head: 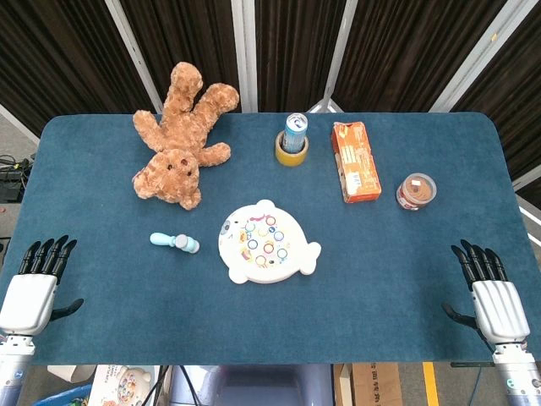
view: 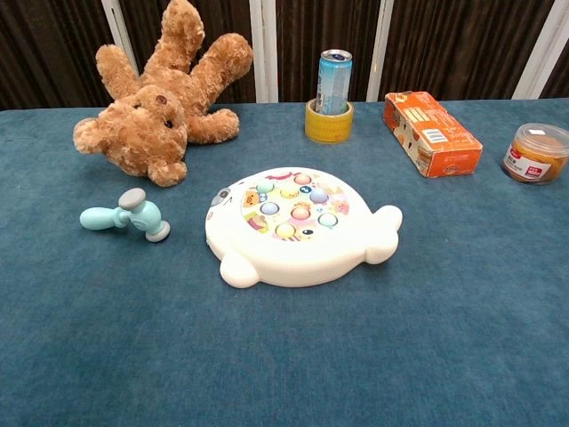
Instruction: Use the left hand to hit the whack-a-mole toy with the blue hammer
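I am judging the blue hammer light, rigid, slippery plastic, and aiming my open, empty left hand at its stubby handle, while my right hand is held open too.

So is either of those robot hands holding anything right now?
No. The left hand and the right hand are both held open and empty above the table's near edge. The small light-blue plastic hammer lies untouched on the cloth.

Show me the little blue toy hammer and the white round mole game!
little blue toy hammer [view: 124, 216], chest view, where handle meets head.
white round whack-a-mole game [view: 298, 253], chest view, plain white front rim.
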Robot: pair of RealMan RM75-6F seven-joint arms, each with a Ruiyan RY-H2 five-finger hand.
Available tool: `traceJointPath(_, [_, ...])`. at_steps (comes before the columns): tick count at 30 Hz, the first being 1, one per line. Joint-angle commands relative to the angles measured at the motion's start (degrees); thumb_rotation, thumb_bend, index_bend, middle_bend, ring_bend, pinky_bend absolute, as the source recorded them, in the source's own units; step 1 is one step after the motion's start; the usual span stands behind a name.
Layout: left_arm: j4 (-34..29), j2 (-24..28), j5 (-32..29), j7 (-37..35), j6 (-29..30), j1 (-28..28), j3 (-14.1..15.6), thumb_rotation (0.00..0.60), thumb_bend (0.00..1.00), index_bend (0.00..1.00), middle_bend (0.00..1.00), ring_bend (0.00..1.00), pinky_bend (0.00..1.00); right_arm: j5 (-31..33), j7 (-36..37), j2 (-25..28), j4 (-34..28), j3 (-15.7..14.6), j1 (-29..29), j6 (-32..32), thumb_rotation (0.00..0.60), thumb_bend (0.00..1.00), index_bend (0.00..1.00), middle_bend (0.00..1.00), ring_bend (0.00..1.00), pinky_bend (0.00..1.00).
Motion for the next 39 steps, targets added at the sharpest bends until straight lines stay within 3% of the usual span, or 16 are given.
traceJointPath(1, [0.0,0.01,-0.03,-0.02,-0.01,0.01,0.01,0.6,0.04,0.0,0.0,0.0,0.0,-0.04,0.0,0.03,-0.02,-0.02,0.01,-0.02,0.6,0.19,0.0,0.0,0.0,0.0])
traceJointPath(14, [-0.51,0.19,-0.58,0.01,-1.13,-0.45,-0.04,0.6,0.04,0.0,0.0,0.0,0.01,0.03,-0.17,0.06,-0.18,-0.07,0.06,-0.27,0.6,0.19,0.0,0.0,0.0,0.0])
traceJointPath(19, [-3.02,0.22,-1.02,1.25,-3.24,-2.72,-1.62,0.6,0.05,0.01,0.0,0.0,0.05,0.77,0.12,0.04,-0.19,0.22,0.11,-0.53,0.6,0.19,0.0,0.0,0.0,0.0])
traceJointPath(23, [-6.34,-0.11,-2.82,5.7,-6.65,-6.18,-4.11,0.6,0.1,0.08,0.0,0.0,0.09,0.61,0.23,0.06,-0.29,0.15,0.12,-0.55,0.6,0.19,0.0,0.0,0.0,0.0])
traceJointPath(28, [-9.15,-2.2,-9.96,12.71,-11.97,-10.84,-7.89,0.6,0.14,0.23,0.08,0.02,0.15,0.58,0.4,0.02,-0.24,0.11,0.23,-0.8,0.6,0.19,0.0,0.0,0.0,0.0])
traceJointPath(34, [-8.07,-7.04,-20.13,21.69,-16.25,-16.36,-11.45,0.6,0.18,0.35,0.13,0.02,0.15,0.83,1.07,0.29,-0.41,0.19,0.15,-0.78,0.6,0.19,0.0,0.0,0.0,0.0])
traceJointPath(39, [-5.19,-11.25,-26.35,27.82,-17.44,-20.11,-12.91,0.6,0.2,0.36,0.15,0.03,0.15,0.91,1.15,0.28,-0.45,0.17,0.23,-1.02,0.6,0.19,0.0,0.0,0.0,0.0])
